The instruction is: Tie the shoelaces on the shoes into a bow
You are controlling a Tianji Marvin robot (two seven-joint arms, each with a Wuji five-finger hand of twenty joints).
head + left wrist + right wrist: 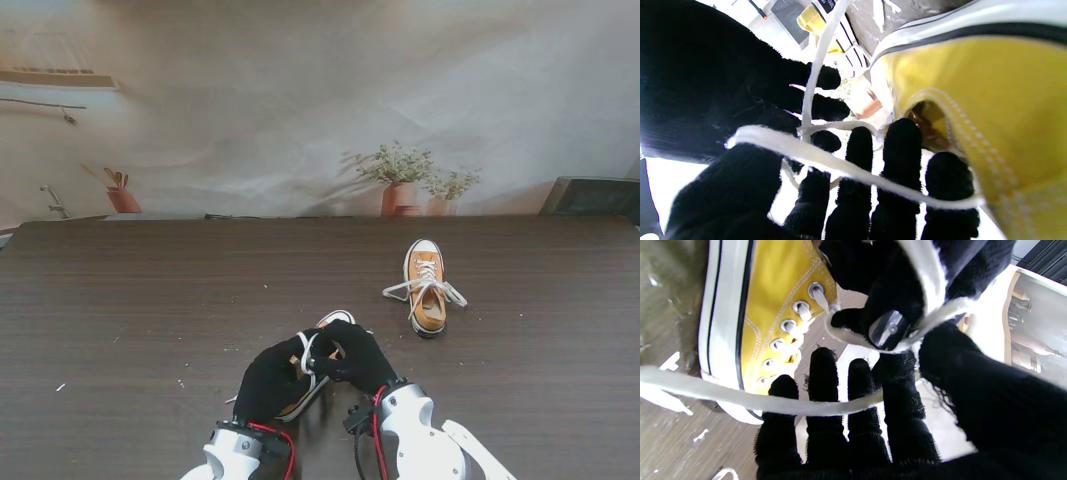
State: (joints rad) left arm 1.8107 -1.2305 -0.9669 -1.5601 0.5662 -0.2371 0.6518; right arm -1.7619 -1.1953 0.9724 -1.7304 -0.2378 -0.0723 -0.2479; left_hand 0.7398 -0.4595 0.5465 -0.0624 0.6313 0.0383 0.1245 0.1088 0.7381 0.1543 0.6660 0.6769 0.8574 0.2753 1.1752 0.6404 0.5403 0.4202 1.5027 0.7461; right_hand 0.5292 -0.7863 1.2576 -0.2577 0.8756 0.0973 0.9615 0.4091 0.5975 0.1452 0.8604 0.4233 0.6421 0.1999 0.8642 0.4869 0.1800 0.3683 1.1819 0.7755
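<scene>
Both black-gloved hands are working over the near shoe [322, 352], a yellow sneaker with a white sole that is lying on the dark wooden counter [150, 300] close to me, mostly covered by them. The left hand [272, 378] is sitting over the heel end, and the right hand [358, 358] is meeting it from the right — the two are touching above the shoe's opening.

A white lace [826, 160] is running across the left hand's fingers [902, 166], with another strand rising between the right hand's fingers in the left wrist view. In the right wrist view the lace [750, 401] is lying taut across the right hand's fingers [821, 400], and a loop of it is wrapped around a fingertip of the left hand. Both hands are grasping the lace.

The second shoe [427, 286] is lying farther from me and to the right, well apart — its white laces [408, 290] are tied in a bow.
</scene>
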